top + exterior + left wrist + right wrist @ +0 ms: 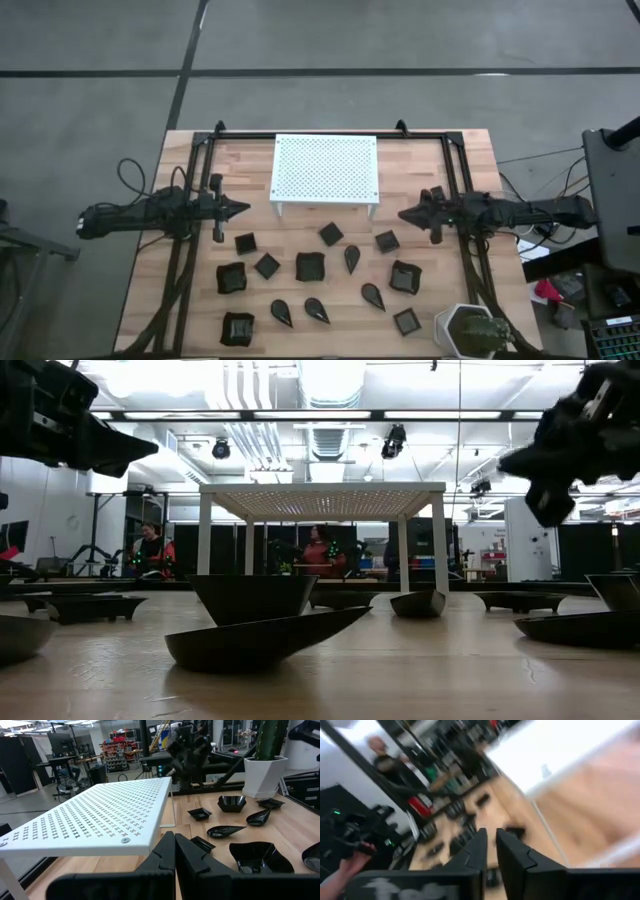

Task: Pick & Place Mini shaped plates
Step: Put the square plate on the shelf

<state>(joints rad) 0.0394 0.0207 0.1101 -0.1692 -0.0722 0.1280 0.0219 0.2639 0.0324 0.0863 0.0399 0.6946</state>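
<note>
Thirteen mini shaped plates [310, 266] lie on your tabletop [250, 150] before the white stand [325, 168]. Your left tool [240, 209] is pressed together; your right tool [406, 214] shows a narrow gap, pinching nothing.

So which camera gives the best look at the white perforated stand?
The high view: the whole white stand shows from above, with black plates in front. The low view shows its legs and underside, the left wrist view its top up close, and the right wrist view only a blur.
</note>
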